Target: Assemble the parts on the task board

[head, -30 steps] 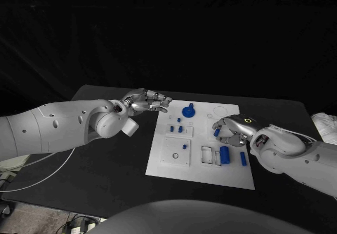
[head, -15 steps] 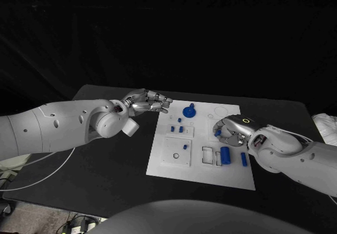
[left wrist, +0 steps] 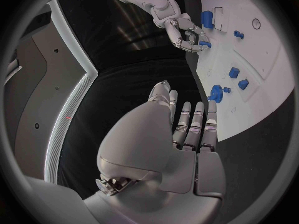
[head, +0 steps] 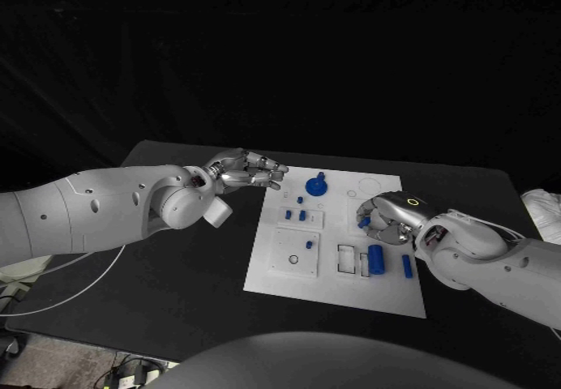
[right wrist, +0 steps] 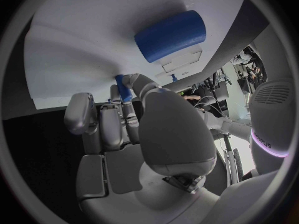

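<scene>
Right robot hand point(head: 383, 217) pinches a small blue peg point(right wrist: 122, 87) above the white board point(head: 333, 279). Left robot hand point(head: 246, 172) hovers beside the board's far corner, fingers loosely spread, holding nothing.

Both arms are clad in smooth, glossy white shells with rounded, bulbous segments; the left arm point(head: 94, 212) is thick and barrel-like, with small dark screw holes dotted along its casing and a flat white tab near the wrist. A thin pale cable point(head: 70, 293) loops below it. The right arm point(head: 503, 267) has the same white casing, with a thin pale cable running along its upper side and a small glowing ring point(head: 412, 202) at the wrist. The left hand point(head: 246, 171) and right hand point(head: 383, 217) are silver metal, with segmented fingers and a broad, smooth, domed back plate.
</scene>
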### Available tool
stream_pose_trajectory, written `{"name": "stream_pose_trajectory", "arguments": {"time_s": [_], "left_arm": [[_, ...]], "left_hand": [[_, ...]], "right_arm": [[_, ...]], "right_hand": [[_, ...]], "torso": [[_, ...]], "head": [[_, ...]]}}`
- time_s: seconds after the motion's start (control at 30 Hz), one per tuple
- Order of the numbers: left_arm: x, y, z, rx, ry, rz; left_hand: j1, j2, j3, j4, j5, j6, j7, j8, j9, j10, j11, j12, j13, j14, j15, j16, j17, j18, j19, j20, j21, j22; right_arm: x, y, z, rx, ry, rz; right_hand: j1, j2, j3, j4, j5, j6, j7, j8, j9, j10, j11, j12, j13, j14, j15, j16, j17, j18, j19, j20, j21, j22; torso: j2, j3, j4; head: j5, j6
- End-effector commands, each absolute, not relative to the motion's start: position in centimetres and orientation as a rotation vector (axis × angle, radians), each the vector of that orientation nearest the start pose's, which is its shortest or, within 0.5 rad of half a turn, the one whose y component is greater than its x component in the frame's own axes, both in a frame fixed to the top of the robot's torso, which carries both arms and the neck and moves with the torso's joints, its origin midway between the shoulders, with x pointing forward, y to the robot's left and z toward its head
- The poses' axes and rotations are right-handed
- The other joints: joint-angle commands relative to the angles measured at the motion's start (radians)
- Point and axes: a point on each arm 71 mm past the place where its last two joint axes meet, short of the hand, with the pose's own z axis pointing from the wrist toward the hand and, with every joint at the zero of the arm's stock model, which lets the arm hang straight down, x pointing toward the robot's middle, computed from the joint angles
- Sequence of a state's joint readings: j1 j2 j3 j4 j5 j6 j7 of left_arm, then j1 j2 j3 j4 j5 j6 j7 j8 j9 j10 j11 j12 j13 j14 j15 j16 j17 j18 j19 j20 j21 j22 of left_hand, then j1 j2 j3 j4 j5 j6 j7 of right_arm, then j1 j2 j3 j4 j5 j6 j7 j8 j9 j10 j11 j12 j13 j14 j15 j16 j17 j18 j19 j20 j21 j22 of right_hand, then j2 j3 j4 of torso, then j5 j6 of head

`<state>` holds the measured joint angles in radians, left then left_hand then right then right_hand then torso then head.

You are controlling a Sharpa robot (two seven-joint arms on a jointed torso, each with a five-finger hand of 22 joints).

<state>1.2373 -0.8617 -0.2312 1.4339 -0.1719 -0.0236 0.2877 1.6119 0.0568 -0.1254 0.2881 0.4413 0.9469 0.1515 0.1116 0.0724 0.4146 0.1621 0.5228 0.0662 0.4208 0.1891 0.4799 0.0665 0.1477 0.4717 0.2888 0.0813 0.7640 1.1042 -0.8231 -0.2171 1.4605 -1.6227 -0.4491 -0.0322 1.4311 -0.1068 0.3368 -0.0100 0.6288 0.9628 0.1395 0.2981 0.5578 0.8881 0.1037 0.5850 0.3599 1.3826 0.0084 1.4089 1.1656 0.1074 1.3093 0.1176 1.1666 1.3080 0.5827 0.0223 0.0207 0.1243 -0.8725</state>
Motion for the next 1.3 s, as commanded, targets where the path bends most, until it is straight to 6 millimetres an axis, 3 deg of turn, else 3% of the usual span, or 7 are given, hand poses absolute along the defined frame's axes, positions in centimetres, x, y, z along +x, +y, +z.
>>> {"name": "stream_pose_trajectory", "arguments": {"time_s": [0.03,0.4,0.6,1.0,1.13,1.3], "left_arm": [[47.3,22.9,-23.9,-0.927,1.871,-1.5],[47.3,22.8,-23.9,-0.929,1.876,-1.497],[47.3,22.8,-24.0,-0.93,1.878,-1.497],[47.2,22.5,-24.4,-0.933,1.885,-1.497],[47.2,22.5,-24.5,-0.936,1.883,-1.492],[47.2,22.7,-24.5,-0.939,1.879,-1.485]], "left_hand": [[0.01,0.0,-0.004,0.001,0.006,-0.003,0.008,0.006,0.0,0.0,0.009,0.006,-0.001,-0.007,-0.003,0.003,-0.001,0.009,0.007,0.001,0.005,-0.001],[0.016,0.0,-0.004,0.0,0.012,-0.002,0.01,0.007,0.0,0.001,0.011,0.009,-0.001,-0.006,-0.003,0.005,-0.001,0.009,0.007,0.001,0.005,-0.002],[0.017,0.0,-0.004,0.001,0.014,-0.002,0.011,0.007,0.0,0.002,0.012,0.01,-0.001,-0.006,-0.003,0.006,-0.001,0.009,0.008,0.001,0.005,-0.003],[0.02,0.002,-0.004,0.001,0.019,-0.004,0.013,0.006,-0.001,0.002,0.014,0.011,-0.001,-0.007,-0.003,0.007,-0.001,0.009,0.007,0.001,0.005,-0.004],[0.02,0.002,-0.004,0.002,0.019,-0.004,0.014,0.006,-0.001,0.002,0.014,0.011,-0.001,-0.007,-0.003,0.007,-0.001,0.009,0.006,0.001,0.005,-0.004],[0.02,0.003,-0.004,0.002,0.021,-0.004,0.015,0.006,-0.001,0.002,0.015,0.011,-0.001,-0.007,-0.002,0.008,-0.001,0.009,0.006,0.001,0.005,-0.005]], "right_arm": [[44.1,-20.5,-27.7,-0.357,1.694,0.627],[44.2,-19.9,-23.7,-0.373,1.663,0.642],[43.3,-18.4,-21.6,-0.4,1.692,0.678],[41.0,-11.8,-21.6,-0.569,1.793,0.766],[40.3,-9.1,-22.5,-0.637,1.8,0.788],[39.7,-7.3,-23.6,-0.687,1.828,0.793]], "right_hand": [[0.004,0.013,0.002,-0.007,-0.009,-0.006,-0.003,0.008,0.009,0.037,-0.031,0.015,0.043,0.003,-0.005,-0.002,0.001,-0.014,0.003,-0.007,0.005,0.142],[-0.001,0.013,0.003,-0.006,-0.021,-0.012,-0.004,0.014,0.017,0.036,-0.032,0.014,0.045,0.0,-0.006,-0.005,-0.006,-0.013,-0.001,-0.007,0.001,0.14],[-0.002,0.015,0.007,-0.007,-0.035,-0.024,-0.003,0.013,0.021,0.034,-0.031,0.01,0.045,-0.004,-0.005,-0.009,-0.013,-0.012,-0.006,-0.007,-0.004,0.138],[0.0,0.013,0.018,-0.014,-0.04,-0.048,0.001,-0.002,0.018,0.038,-0.029,0.008,0.048,-0.016,-0.003,-0.02,-0.033,-0.007,-0.024,-0.007,-0.023,0.132],[-0.001,0.011,0.02,-0.016,-0.041,-0.053,0.002,-0.006,0.016,0.039,-0.029,0.008,0.048,-0.018,-0.003,-0.021,-0.036,-0.006,-0.028,-0.006,-0.029,0.13],[-0.003,0.009,0.025,-0.018,-0.043,-0.06,0.004,-0.015,0.012,0.037,-0.027,0.004,0.048,-0.024,-0.002,-0.026,-0.045,-0.004,-0.036,-0.005,-0.037,0.127]], "torso": [[0.0,0.0,0.001],[0.0,0.0001,0.0004],[-0.001,0.0,-0.0006],[0.001,0.0,0.0011],[0.001,0.0,0.0033],[0.001,-0.0004,0.002]], "head": [[0.002,0.0],[0.01,0.0],[0.013,0.0],[0.02,0.0],[0.022,0.0],[0.029,0.0]]}}
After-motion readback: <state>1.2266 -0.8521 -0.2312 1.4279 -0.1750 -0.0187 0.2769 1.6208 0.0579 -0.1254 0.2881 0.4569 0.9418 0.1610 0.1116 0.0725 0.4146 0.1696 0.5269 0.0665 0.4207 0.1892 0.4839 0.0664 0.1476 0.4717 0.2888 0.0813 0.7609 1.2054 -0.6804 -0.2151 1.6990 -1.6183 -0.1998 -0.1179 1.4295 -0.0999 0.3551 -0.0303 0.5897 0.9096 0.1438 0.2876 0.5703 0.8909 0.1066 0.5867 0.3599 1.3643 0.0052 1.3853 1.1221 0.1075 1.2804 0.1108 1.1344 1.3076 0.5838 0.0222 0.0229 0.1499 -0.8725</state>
